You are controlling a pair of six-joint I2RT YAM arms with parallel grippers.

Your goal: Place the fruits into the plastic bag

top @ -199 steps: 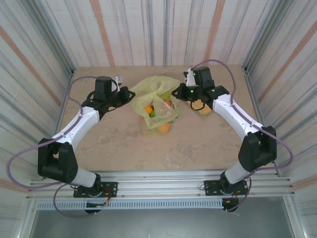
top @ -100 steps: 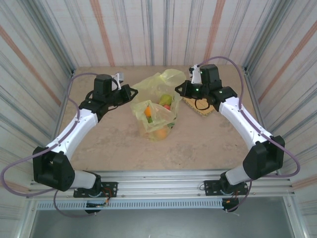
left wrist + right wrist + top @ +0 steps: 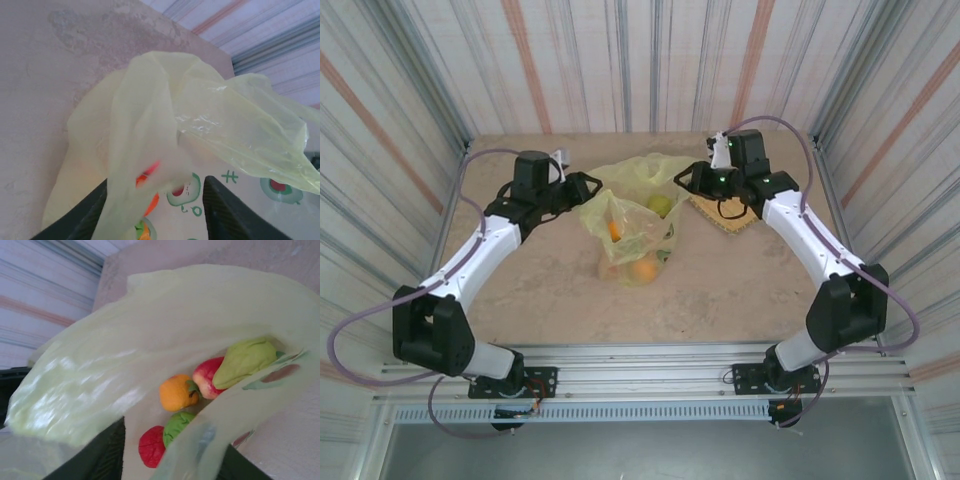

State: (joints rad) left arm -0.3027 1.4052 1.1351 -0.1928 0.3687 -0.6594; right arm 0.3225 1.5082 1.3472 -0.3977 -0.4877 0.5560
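Right wrist view gives the best look at the fruits: an orange one, a red-pink one, a bigger pale green one, a small green one and a red one, all sitting inside the plastic bag, right in front of the right gripper. From the top camera a couple more orange blobs glow through the film lower down, but it's too crinkly to get a proper count. The bag is slumped on the table between the two grippers, mouth up toward them, with an edge reaching each one. The right gripper's fingers stand clearly apart, with bag film lying loose across the gap and nothing pinched that I can see. Same deal for the left gripper: fingers spread, yellow-green plastic draped over and between them, not clamped. The woven mat is just beside and partly under the right gripper, on the side away from the bag. Every fruit I can find is in the bag, so my read is that the loading part is basically done. All that seems left is getting both arms clear without dragging the bag or tipping it so stuff rolls out.
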